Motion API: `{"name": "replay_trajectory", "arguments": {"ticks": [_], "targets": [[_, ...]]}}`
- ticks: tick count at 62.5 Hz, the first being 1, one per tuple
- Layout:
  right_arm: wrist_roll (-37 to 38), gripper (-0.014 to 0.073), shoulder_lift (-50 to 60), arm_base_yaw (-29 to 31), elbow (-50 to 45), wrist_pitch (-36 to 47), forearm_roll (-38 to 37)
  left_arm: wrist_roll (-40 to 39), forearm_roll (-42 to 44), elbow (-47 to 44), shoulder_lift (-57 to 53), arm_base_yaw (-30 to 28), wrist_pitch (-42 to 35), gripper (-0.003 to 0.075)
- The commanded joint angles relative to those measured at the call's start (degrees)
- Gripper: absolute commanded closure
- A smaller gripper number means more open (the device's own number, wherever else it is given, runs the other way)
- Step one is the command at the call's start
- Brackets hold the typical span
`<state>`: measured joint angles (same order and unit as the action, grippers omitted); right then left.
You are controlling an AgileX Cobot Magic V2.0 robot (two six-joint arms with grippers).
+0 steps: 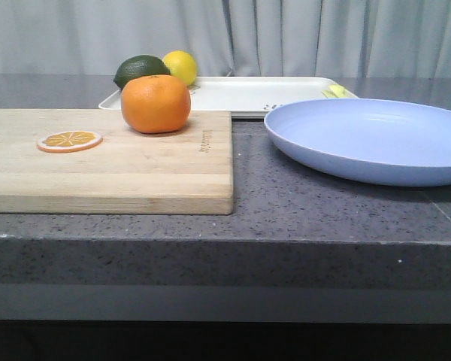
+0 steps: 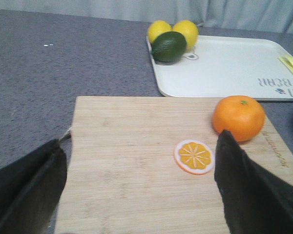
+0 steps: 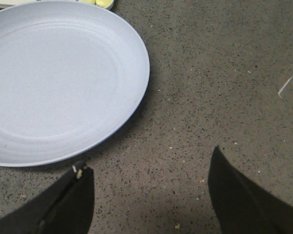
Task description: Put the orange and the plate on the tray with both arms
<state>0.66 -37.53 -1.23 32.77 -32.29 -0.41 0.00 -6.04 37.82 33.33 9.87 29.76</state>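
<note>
Orange (image 1: 155,104) sits on far right part of wooden cutting board (image 1: 109,169), stem end up, apart from thin orange slice (image 1: 69,141) lying flat to its left. Tray (image 1: 248,94) behind board on grey surface (image 1: 286,210), long axis running left-right, printed marks toward its right near edge. Lime (image 1: 140,69) and two lemons at tray's far left corner. Plate (image 1: 376,139) lies flat on surface right of board, overlapping tray's near right corner in front view. Left hand (image 2: 136,195) spread wide over board, empty. Right hand (image 3: 149,200) spread over bare surface beside plate, empty.
</note>
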Motion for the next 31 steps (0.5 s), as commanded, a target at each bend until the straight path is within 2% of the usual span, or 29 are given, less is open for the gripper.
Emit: {"name": "replay_trajectory", "arguments": {"ticks": [1,17,31], "targets": [[-0.3,0.0081,-0.3,0.2,2.0,3.1,-1.0,0.0,-0.9,4.0,3.8,3.9,-4.2,0.0113],[-0.3,0.0081,-0.3,0.2,2.0,2.7,-1.0,0.0,-0.8,10.8,16.0,13.9,-4.8,0.0113],[-0.3,0.0081,-0.3,0.2,2.0,2.7,-1.0,0.0,0.3,17.8,28.7,19.3,-5.0,0.0113]]}}
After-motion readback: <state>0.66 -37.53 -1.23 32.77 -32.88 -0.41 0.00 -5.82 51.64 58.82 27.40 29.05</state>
